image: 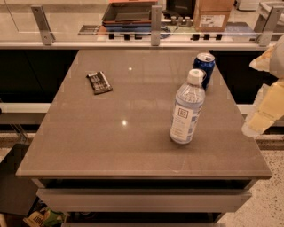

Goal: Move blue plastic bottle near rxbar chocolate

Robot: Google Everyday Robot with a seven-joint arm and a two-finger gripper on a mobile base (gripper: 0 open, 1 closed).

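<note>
The blue plastic bottle (pixel 187 107) stands upright on the right half of the grey-brown table (pixel 111 142), white cap on, pale label with a small dark square logo facing me. The rxbar chocolate (pixel 99 82) lies flat at the far left of the table, well apart from the bottle. My gripper (pixel 262 113) shows as a pale blurred shape at the right edge of the view, beyond the table's right side and clear of the bottle. It holds nothing that I can see.
A dark-blue soda can (pixel 204 69) stands just behind the bottle. A glass barrier with metal posts (pixel 155 24) runs along the far edge. Beyond it sit a tray (pixel 128 12) and a cardboard box (pixel 213 14).
</note>
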